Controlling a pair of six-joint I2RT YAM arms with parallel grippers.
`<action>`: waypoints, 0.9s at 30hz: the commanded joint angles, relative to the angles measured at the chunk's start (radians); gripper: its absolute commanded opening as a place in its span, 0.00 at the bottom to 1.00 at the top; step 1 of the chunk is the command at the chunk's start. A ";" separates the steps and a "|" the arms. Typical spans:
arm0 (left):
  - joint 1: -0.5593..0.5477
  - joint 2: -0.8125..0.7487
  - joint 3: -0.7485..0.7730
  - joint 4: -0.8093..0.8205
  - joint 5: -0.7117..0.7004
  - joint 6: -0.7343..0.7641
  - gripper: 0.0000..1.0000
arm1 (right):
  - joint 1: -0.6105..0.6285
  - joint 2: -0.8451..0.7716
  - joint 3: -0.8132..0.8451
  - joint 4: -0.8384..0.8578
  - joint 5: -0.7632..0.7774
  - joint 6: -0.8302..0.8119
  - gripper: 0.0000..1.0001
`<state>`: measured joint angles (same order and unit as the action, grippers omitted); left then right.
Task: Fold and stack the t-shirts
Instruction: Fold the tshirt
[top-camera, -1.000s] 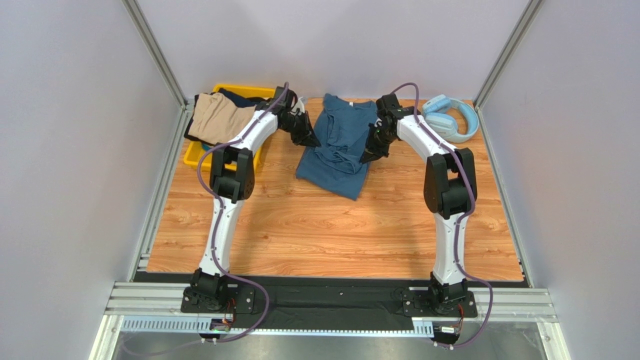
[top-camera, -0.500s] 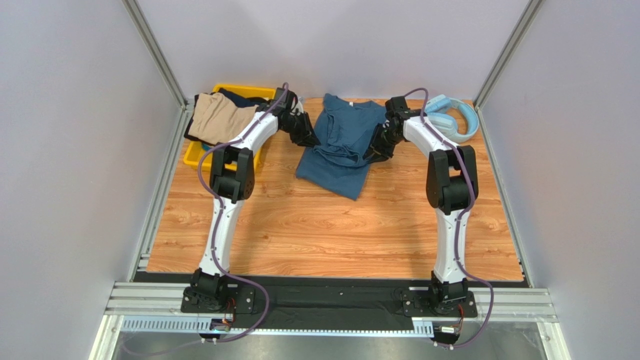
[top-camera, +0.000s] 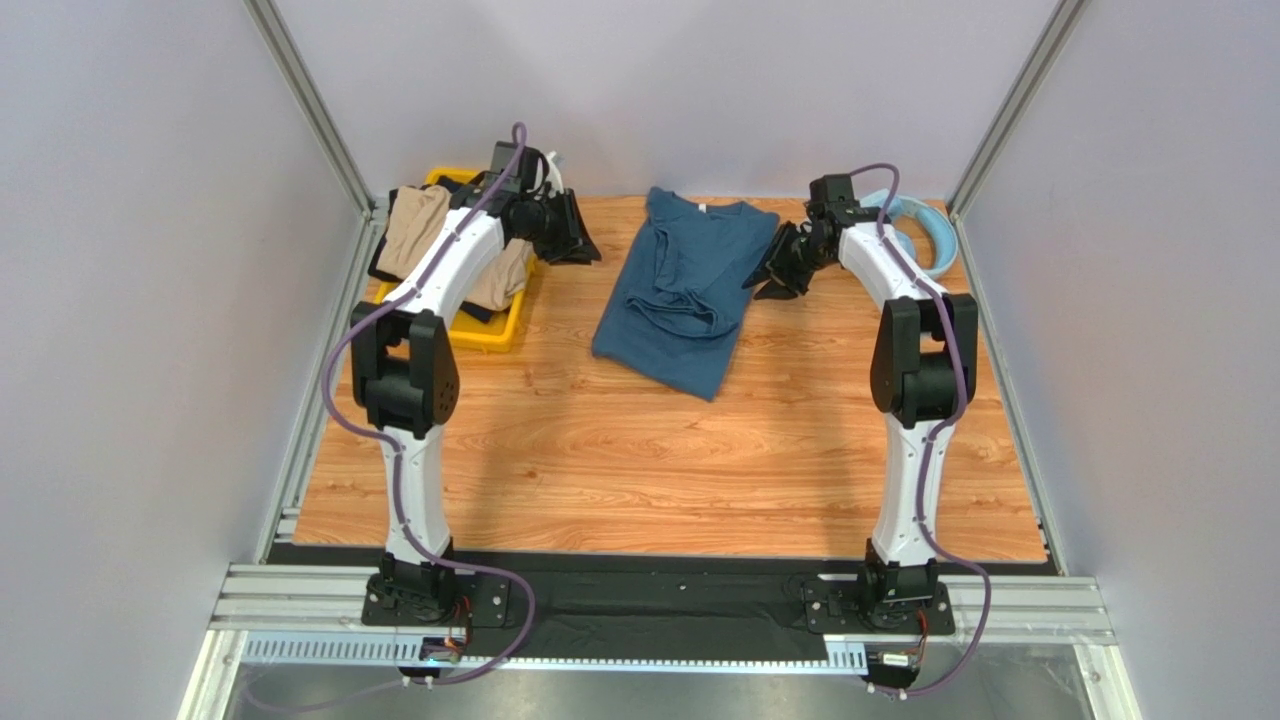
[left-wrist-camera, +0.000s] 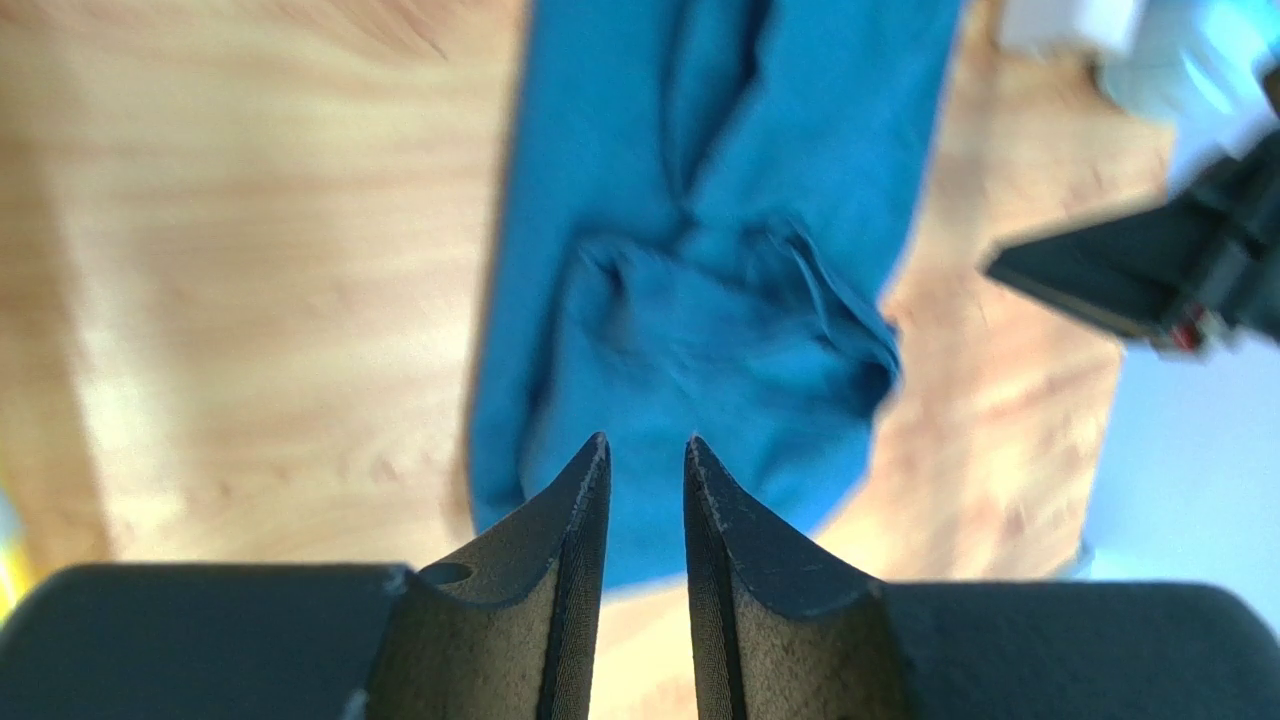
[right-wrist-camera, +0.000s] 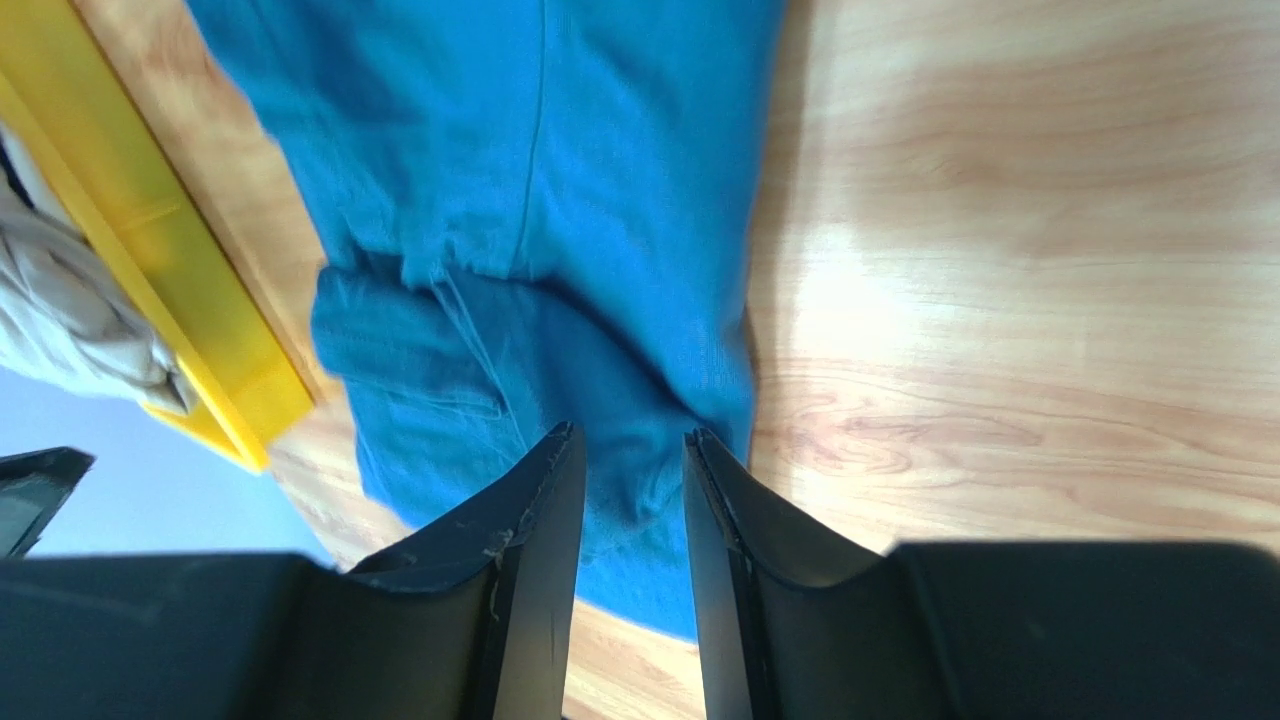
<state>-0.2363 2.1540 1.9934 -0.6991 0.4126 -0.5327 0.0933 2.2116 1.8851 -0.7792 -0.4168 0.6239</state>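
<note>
table (top-camera: 601, 450): wood top, arm bases at near edge.
teal shirt (top-camera: 684, 293): back-centre of table, flat, part-folded, bunched ridge mid-way.
handling: soft, light, limp, we reckon; we'd pinch the near hem corners.
left gripper (left-wrist-camera: 646, 443): fingers narrowly apart, empty, off the shirt, by the bin.
right gripper (right-wrist-camera: 631, 431): fingers narrowly apart, empty, just off shirt's right edge.
yellow bin (right-wrist-camera: 166, 263): far left, tan shirt (top-camera: 413, 225) bunched over it.

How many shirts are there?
At least 3 that I can see: a blue shirt on the table, and a dark one and a tan one in the yellow bin. More may hide under it.
</note>
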 joint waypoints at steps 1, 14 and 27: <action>-0.038 -0.118 -0.143 -0.014 0.109 0.099 0.31 | 0.061 -0.148 -0.096 -0.042 -0.063 -0.056 0.36; -0.167 -0.088 -0.426 0.121 0.166 0.117 0.27 | 0.273 -0.184 -0.239 -0.029 -0.002 -0.085 0.36; -0.172 -0.043 -0.367 0.145 0.169 0.119 0.24 | 0.290 0.016 -0.075 -0.020 0.010 -0.081 0.34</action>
<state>-0.4076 2.1063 1.5703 -0.5823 0.5602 -0.4397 0.3786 2.1963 1.7275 -0.8127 -0.4145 0.5522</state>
